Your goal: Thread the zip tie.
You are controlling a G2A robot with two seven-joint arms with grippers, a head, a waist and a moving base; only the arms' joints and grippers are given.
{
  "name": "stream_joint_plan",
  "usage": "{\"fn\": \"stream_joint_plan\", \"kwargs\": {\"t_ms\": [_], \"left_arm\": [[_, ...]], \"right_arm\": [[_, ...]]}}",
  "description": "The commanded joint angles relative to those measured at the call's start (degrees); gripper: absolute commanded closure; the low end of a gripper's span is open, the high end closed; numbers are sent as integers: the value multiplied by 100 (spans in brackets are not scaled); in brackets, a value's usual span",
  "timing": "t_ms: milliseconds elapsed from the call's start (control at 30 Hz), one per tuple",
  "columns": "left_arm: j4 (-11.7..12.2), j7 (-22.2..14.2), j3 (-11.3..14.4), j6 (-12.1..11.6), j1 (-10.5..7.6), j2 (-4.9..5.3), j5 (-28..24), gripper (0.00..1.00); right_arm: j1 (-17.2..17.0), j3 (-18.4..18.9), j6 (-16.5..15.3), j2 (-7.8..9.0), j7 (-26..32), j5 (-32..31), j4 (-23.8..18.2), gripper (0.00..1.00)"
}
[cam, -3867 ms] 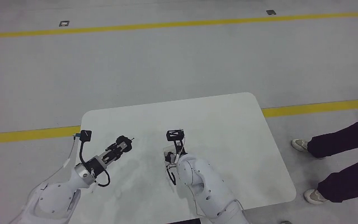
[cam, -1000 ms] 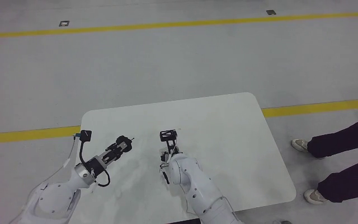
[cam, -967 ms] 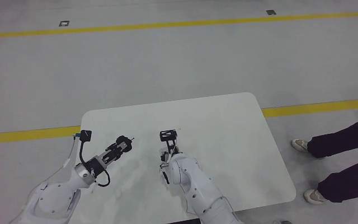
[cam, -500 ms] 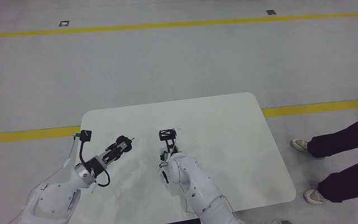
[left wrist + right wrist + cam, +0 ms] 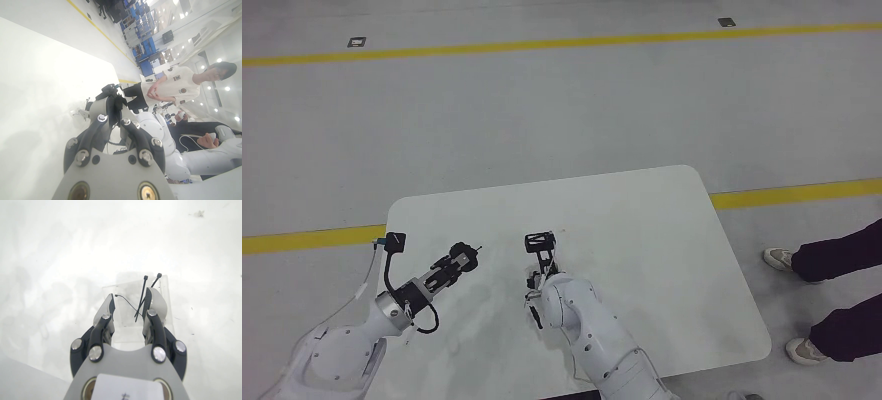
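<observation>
A small clear plastic box stands on the white table and holds several black zip ties. Two zip ties lean upright with their heads up, and a thinner one curves beside them. My right gripper hangs open over the box, one finger on each side of the ties, and its right finger is close against the leaning pair. In the top view the right arm's wrist is near the table's middle. My left gripper is to its left, above the table, with its fingers closed on a black object.
The table has rounded corners, and most of its surface lies to the right of and behind both arms. Small dark specks lie on the table beyond the box. Grey floor with yellow lines surrounds it.
The right arm's wrist has shifted slightly to the left over the past few seconds and barely moves in the last second. The left arm has stayed where it was.
</observation>
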Motion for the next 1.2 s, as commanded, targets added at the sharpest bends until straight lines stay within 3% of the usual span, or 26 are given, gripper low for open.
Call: {"fn": "stream_joint_plan", "kwargs": {"t_ms": [0, 367, 767, 1033, 1167], "left_arm": [[0, 0, 0, 0, 0, 0, 0, 100], [0, 0, 0, 0, 0, 0, 0, 100], [0, 0, 0, 0, 0, 0, 0, 100], [0, 0, 0, 0, 0, 0, 0, 100], [0, 0, 0, 0, 0, 0, 0, 100]], "right_arm": [[11, 11, 0, -5, 1, 8, 19, 69], [55, 63, 0, -22, -10, 46, 111, 71], [55, 117, 0, -30, -30, 21, 165, 87], [49, 141, 0, -32, -30, 10, 170, 85], [51, 146, 0, -33, -30, 7, 188, 89]]}}
